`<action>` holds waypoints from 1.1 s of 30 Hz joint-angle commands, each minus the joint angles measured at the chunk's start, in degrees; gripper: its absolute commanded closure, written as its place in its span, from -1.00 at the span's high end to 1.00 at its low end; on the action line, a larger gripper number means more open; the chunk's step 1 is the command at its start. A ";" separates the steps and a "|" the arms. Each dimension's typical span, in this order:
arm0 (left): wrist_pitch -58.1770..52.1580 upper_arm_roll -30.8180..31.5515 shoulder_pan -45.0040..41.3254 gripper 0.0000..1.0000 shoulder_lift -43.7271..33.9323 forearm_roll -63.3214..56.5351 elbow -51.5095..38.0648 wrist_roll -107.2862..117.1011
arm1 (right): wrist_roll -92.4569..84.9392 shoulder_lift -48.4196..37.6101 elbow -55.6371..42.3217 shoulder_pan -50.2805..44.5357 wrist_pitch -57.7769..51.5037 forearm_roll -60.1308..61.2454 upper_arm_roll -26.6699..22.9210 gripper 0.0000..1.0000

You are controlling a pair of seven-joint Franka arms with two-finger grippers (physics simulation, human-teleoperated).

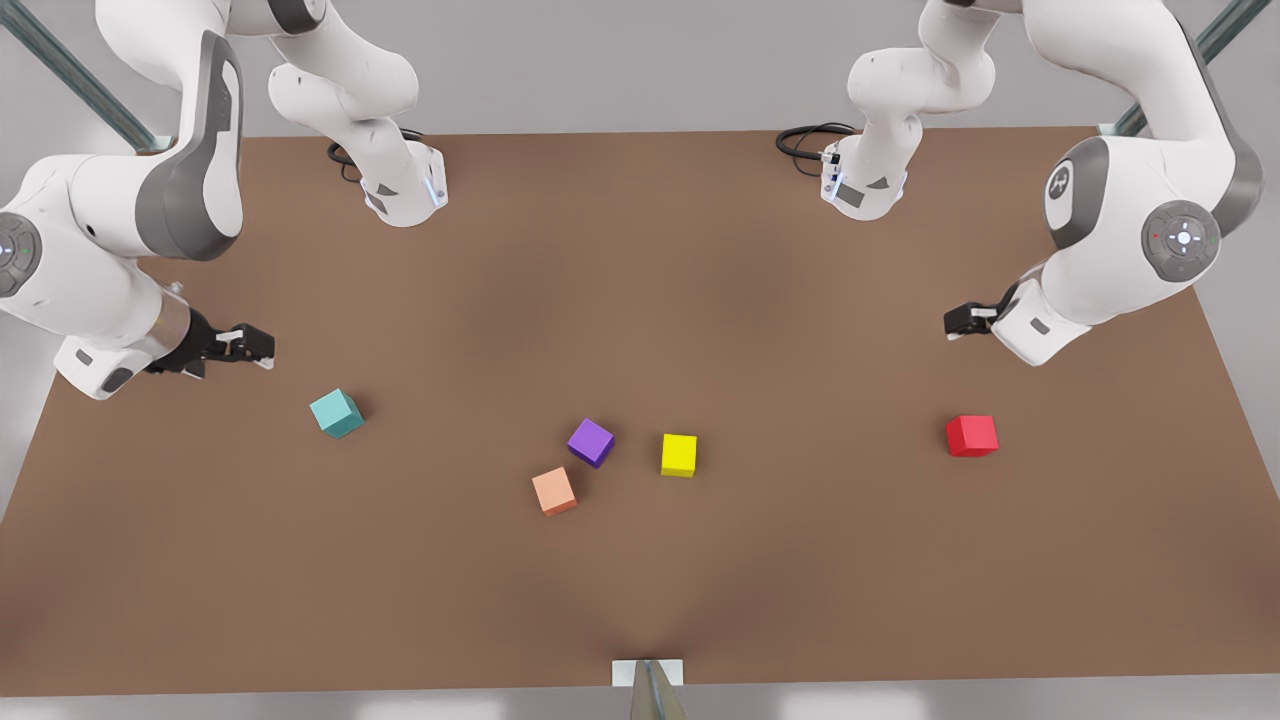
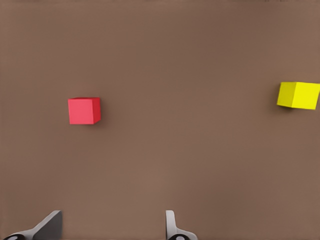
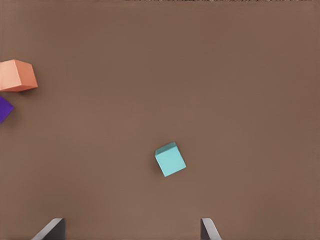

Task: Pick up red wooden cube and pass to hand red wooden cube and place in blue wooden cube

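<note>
Front view: red wooden cube (image 1: 972, 436) flat on table (image 1: 640, 580) toward the front view's right, free of contact. Left gripper (image 1: 962, 320) just above and beside it, not touching; closest arm, so likely picker. Blue wooden cube (image 1: 336, 413) far over at the front view's left, right gripper (image 1: 255, 345) near it, waiting; likely receiver for handoff. Purple cube (image 1: 591, 442), salmon cube (image 1: 554, 491), yellow cube (image 1: 679, 455) clustered mid-table, between the two.

Left wrist view: red wooden cube (image 2: 84, 110) ahead, off-centre from spread fingertips (image 2: 49, 226); gripper wide, empty. Yellow cube (image 2: 298, 95) at edge.

Right wrist view: blue wooden cube (image 3: 170, 159) ahead between wide-set fingertips (image 3: 209, 230); gripper empty. Needs realignment over red first.
</note>
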State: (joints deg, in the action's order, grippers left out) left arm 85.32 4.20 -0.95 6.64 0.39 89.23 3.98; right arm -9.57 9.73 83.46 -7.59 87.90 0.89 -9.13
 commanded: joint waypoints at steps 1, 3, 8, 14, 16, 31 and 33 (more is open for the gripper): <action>0.64 0.02 -0.11 1.00 0.12 -0.04 -0.02 -0.11 | -3.35 -0.06 0.04 -0.05 0.87 -0.10 -0.10 1.00; 2.12 -1.64 0.25 1.00 6.44 -0.04 -1.51 -0.20 | -3.88 -0.06 0.04 0.12 0.61 -0.10 -0.10 1.00; 23.83 -4.73 4.73 1.00 24.64 1.81 -3.72 -8.63 | -5.20 0.03 0.39 0.12 0.61 -0.27 -0.10 1.00; 34.73 -6.48 5.34 1.00 26.23 1.90 3.31 -8.90 | -6.95 0.12 0.56 0.12 0.26 -0.27 -0.10 1.00; 39.04 -6.66 7.10 1.00 24.12 1.90 8.76 -13.12 | -7.13 0.12 0.56 0.21 0.08 -0.27 -0.10 1.00; 47.57 -7.98 7.89 1.00 26.49 1.90 16.85 -23.32 | -7.13 0.38 0.74 0.12 0.08 -0.36 -0.10 1.00; 48.36 -7.98 7.98 1.00 27.63 1.98 16.85 -23.32 | -7.13 0.38 0.65 0.12 0.08 -0.36 -0.10 1.00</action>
State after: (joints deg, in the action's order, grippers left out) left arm 130.38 -3.78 7.01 34.00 2.42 106.07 -11.55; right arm -15.16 10.16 84.19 -7.47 88.03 0.49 -9.20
